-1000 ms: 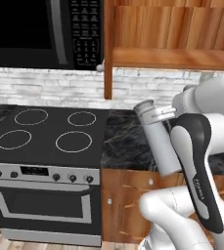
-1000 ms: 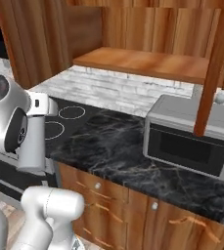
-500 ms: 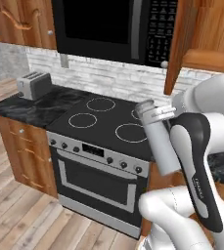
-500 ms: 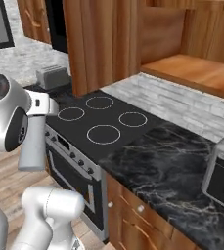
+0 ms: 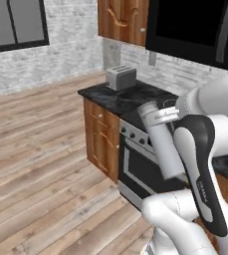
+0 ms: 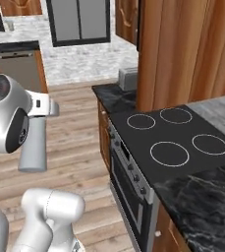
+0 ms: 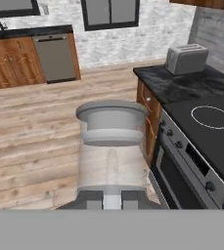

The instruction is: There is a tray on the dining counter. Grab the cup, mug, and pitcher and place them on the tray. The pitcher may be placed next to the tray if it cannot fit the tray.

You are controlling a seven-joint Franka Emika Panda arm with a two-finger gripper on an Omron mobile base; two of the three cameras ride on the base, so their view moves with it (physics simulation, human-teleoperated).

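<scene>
One stove, one toaster, one pitcher in my grip.

Largest is the stove (image 6: 173, 147), its four rings beside the black counter; beyond its far end sits one toaster (image 7: 186, 58). My gripper (image 7: 112, 195) is nearly closed, clamped on the one pitcher (image 7: 112, 146), which hangs over the wood floor (image 5: 41, 164) just off the stove's front, lid end away from my hand.
</scene>
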